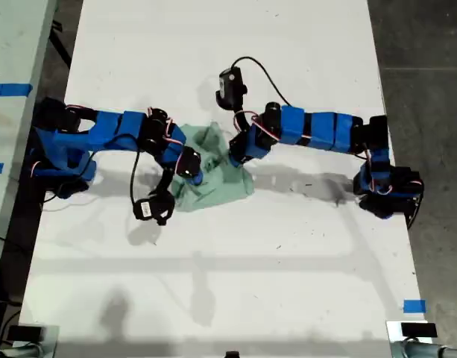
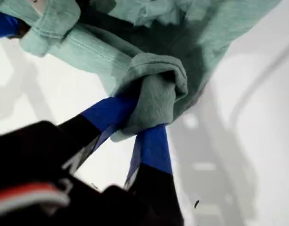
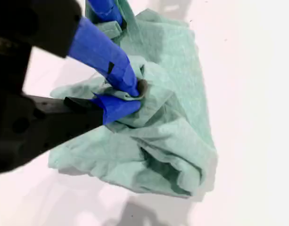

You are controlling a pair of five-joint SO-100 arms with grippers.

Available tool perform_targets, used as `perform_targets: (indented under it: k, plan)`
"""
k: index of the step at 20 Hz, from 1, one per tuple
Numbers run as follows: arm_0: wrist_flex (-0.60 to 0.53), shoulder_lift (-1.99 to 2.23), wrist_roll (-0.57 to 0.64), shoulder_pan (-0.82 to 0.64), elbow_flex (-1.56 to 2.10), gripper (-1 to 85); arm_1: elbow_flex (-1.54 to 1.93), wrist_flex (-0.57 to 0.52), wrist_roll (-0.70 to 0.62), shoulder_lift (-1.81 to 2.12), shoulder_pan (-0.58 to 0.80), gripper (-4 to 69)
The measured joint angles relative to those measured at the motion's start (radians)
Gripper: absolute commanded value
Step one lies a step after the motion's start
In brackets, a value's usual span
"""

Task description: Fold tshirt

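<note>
Both my first claw and my second claw pinched the crumpled tshirt mid-surface; best draw them apart gently, spreading cloth flat before any fold.

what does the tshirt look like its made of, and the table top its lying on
The tshirt looks like soft knit cloth, probably cotton jersey, matte pale mint: it bunches into loose folds, shows a stitched hem, and wraps around my first gripper's tips. The table looks like a smooth hard white sheet, perhaps laminate or painted board; it carries soft shadows and a faint sheen, so the exact material stays open.
</note>
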Motion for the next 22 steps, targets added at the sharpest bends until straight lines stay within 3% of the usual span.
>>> perform_targets:
  k: [3, 4, 5, 6, 7, 10, 15, 17, 19, 21, 22]
  plan:
    - [-0.008, 0.06, 0.043, -0.092, 0.106, 0.1, 0.0, -0.048, -0.032, 0.0, 0.055, -1.4]
    - [-0.023, 0.104, 0.049, -0.133, 0.163, 4.2, 0.0, -0.069, -0.041, 0.0, 0.074, 2.4]
    - [-0.041, 0.158, 0.054, -0.179, 0.229, 22.4, 0.0, -0.098, -0.049, 0.0, 0.089, 25.6]
    - [-0.058, 0.221, 0.057, -0.233, 0.296, 31.4, 0.0, -0.129, -0.051, 0.0, 0.109, 39.0]
    - [-0.072, 0.295, 0.064, -0.296, 0.36, 32.6, 0.005, -0.166, -0.034, 0.002, 0.13, 46.5]
    - [-0.087, 0.515, 0.095, -0.534, 0.503, 35.2, 0.072, -0.287, -0.038, 0.117, 0.218, 36.3]
    - [-0.127, 0.916, 0.198, -0.785, 0.683, 31.8, 0.268, -0.295, -0.06, 0.457, 0.399, 30.9]
    - [-0.15, 1.054, 0.218, -0.787, 0.772, 29.4, 0.405, -0.265, -0.061, 0.611, 0.433, 29.0]
    - [-0.187, 1.157, 0.219, -0.746, 0.879, 19.8, 0.588, -0.258, -0.06, 0.779, 0.43, 27.9]
    - [-0.27, 1.252, 0.206, -0.63, 1.011, 7.6, 0.785, -0.258, -0.038, 0.94, 0.396, 25.8]
    - [-0.313, 1.304, 0.17, -0.552, 1.086, 6.2, 0.891, -0.258, -0.015, 1.014, 0.362, 20.1]
